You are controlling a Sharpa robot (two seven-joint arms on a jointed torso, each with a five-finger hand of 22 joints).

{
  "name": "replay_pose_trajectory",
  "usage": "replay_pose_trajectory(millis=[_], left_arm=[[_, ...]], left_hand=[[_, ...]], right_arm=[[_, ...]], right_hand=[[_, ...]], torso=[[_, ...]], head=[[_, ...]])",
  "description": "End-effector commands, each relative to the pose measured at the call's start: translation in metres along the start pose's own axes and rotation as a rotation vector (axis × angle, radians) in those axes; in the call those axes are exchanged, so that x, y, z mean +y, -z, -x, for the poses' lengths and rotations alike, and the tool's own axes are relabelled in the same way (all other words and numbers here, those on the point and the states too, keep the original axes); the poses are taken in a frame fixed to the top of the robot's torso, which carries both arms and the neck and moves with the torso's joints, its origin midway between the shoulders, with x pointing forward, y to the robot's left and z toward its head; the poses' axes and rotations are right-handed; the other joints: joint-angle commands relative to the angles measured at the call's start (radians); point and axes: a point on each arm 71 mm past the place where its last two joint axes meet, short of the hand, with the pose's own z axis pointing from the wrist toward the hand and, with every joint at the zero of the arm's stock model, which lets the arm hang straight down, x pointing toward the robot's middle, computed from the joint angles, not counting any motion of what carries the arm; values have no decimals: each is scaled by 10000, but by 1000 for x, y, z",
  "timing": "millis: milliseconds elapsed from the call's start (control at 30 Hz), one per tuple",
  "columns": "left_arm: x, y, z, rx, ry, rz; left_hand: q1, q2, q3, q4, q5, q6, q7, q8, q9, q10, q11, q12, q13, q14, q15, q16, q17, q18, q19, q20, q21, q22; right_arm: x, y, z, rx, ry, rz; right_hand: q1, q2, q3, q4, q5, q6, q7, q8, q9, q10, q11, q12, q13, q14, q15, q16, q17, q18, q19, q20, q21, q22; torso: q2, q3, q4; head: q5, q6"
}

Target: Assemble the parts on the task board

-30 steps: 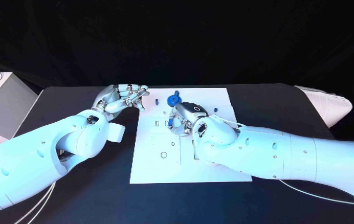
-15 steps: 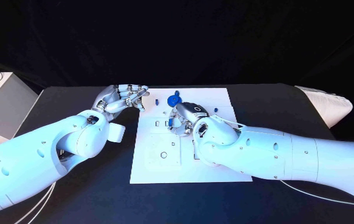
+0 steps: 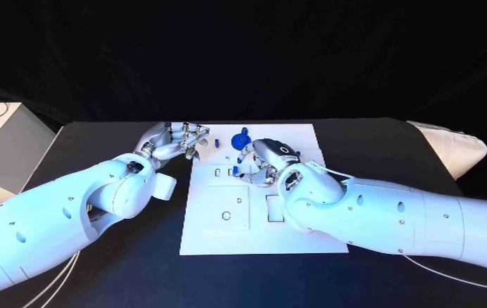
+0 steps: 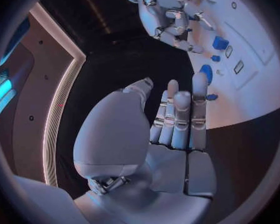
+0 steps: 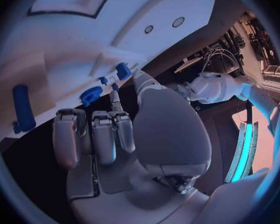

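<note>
While my right hand (image 3: pixel 266 162) has lifted away from the blue part (image 3: pixel 239 140), fingers curled on nothing, my left hand (image 3: pixel 174 139) waits spread: no grasp yet.

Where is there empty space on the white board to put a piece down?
The near end of the white task board, between the two arms, is bare. The far end is crowded: the round blue part, the silver right hand and the silver left hand at the board's edge.

Small blue parts (image 3: pixel 239 140) sit on the white task board (image 3: pixel 305 238)
</note>
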Motion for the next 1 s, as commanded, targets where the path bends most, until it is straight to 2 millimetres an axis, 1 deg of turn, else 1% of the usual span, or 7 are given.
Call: replay_pose_trajectory(millis=[33, 67, 200, 267, 433, 667, 1000], left_arm=[[9, -2, -2, 223, -1300, 1049], [11, -3, -2, 312, -1524, 1259], [17, -6, -6, 715, -2335, 1995], [19, -8, -9, 955, -2834, 2350], [18, -19, -18, 1461, -4391, 3193], [14, -39, -29, 2063, -6470, 4307], [7, -59, -43, 2832, -8059, 4944]], left_hand=[[-216, 98, -83, -14, 33, -223, -141, 897, 372, -223, -88, 1680, 935, 907, -76, 1213, 1518, -92, 564, -47, 873, 1091], [-463, 227, -59, -12, 75, -330, -171, 1242, 525, -238, -191, 2285, 1241, 1223, -111, 1576, 2004, -165, 824, -86, 1227, 1554], [-807, 243, -41, 29, 61, -558, -221, 1767, 741, -181, -235, 3179, 1654, 1739, -159, 2119, 2836, -314, 1329, -147, 1867, 2483], [-1385, 383, -97, 77, 61, -591, -307, 2109, 878, 939, -323, 4491, 3193, 2364, -229, 2703, 3866, -536, 2075, -213, 2635, 3738], [-1725, 496, 39, 42, 79, -611, -467, 2562, 1032, 2302, -474, 5834, 5003, 3072, -381, 3384, 5280, -780, 2852, -355, 3436, 5094], [-1933, 500, 98, 66, 43, -567, -510, 2657, 1042, 2642, -516, 6117, 5435, 3191, -425, 3505, 5564, -847, 3044, -372, 3633, 5439], [-2525, 500, 1, 70, 9, -403, -609, 2769, 1069, 3000, -598, 6405, 5908, 3302, -496, 3627, 5866, -924, 3270, -396, 3861, 5859]], right_arm=[[1, 2, 16, -853, -1208, 961], [-2, 2, 20, -933, -1465, 1002], [-16, 3, 36, -1182, -2369, 890], [-25, 3, 46, -1347, -2822, 616], [-51, 3, 76, -1745, -3789, -352], [-81, 2, 111, -1935, -4141, -1360], [-93, 0, 121, -1712, -4124, -1790]], right_hand=[[154, 62, -49, -4, 171, 35, -5, -2, -13, 689, 40, -28, 2316, 1043, 84, 62, 2633, -67, 635, 64, -88, 1456], [233, 111, -31, -14, 240, 54, -8, 8, -16, 677, 37, -39, 2306, 1043, 81, 62, 2633, -63, 629, 65, -102, 1443], [318, 203, 11, -9, 412, 167, -29, 79, -1, 680, 21, -34, 2310, 1043, 72, 62, 2633, -62, 626, 60, -108, 1443], [322, 292, 55, 0, 539, 242, -48, 136, 10, 667, 4, -45, 2299, 1043, 57, 62, 2633, -55, 617, 50, -131, 1421], [373, 402, 185, -9, 873, 295, -67, 200, 17, 668, -19, -43, 2301, 1043, 34, 62, 2633, -48, 608, 30, -159, 1397], [403, 345, 202, -42, 891, 260, -64, 198, 9, 719, -20, 6, 2347, 1043, 31, 62, 2633, -53, 614, 25, -143, 1416], [454, 323, 230, -64, 929, 226, -59, 189, 2, 722, -16, 9, 2349, 1043, 32, 62, 2633, -56, 618, 23, -133, 1427]], torso=[[-111, 52, -73], [-136, 63, -79], [-228, 107, -102], [-273, 123, -104], [-397, 150, -76], [-518, 215, -117], [-548, 337, -151]], head=[[95, 35], [114, 28], [173, 17], [188, 2], [184, 23], [281, -98], [377, -222]])
